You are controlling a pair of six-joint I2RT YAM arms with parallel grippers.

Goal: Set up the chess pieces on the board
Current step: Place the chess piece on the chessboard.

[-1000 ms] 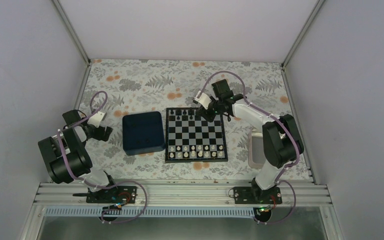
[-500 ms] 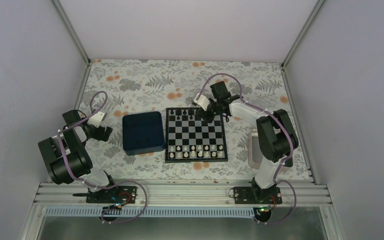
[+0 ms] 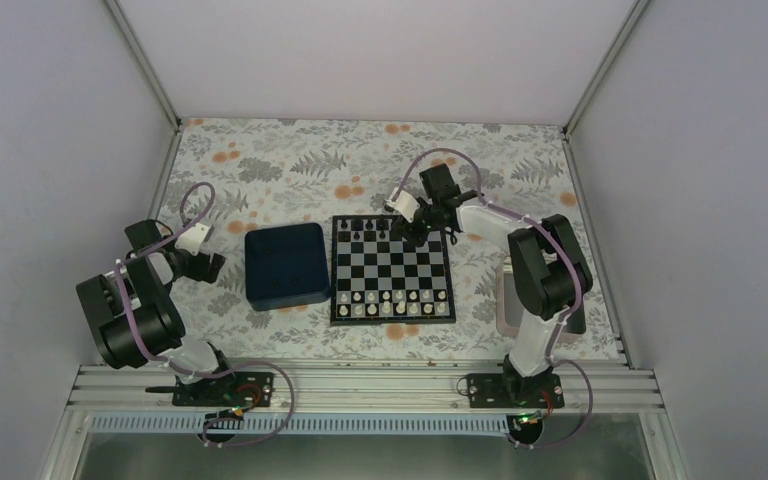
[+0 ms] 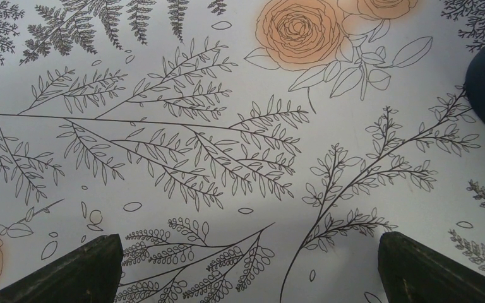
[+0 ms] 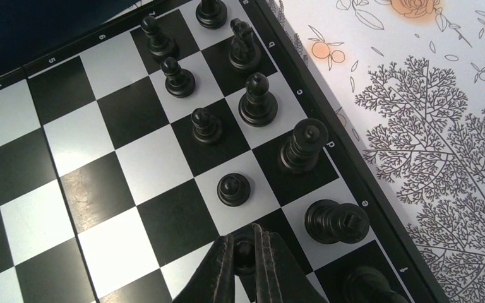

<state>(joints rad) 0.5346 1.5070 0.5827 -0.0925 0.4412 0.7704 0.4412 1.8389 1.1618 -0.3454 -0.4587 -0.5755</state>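
Right gripper (image 5: 245, 245): both dark fingers clenched on a small black pawn (image 5: 244, 251), whose head shows between the tips. The pawn is over a dark square of the flat black-and-silver-grey chequered chessboard (image 5: 69, 132), one row in from the board edge on the gripper's right; whether its base touches the square cannot be told. Directly ahead of the tips, on the next square, is a second black pawn (image 5: 233, 189), with three more pawns lined up beyond it in the same row. To the right of the fingers, along the edge row, are the taller black back-row pieces (image 5: 303, 146), one per square. At the opposite end of the board, towards the arm bases, two rows of tiny white pieces (image 3: 392, 303). Beyond the board, on the side away from this gripper, a dark blue square tray (image 3: 285, 265) lies just beside it. Left gripper (image 4: 249, 252): released, jaws fully apart over the floral tablecloth (image 4: 227, 126) with nothing between them, and the tray corner to its right.
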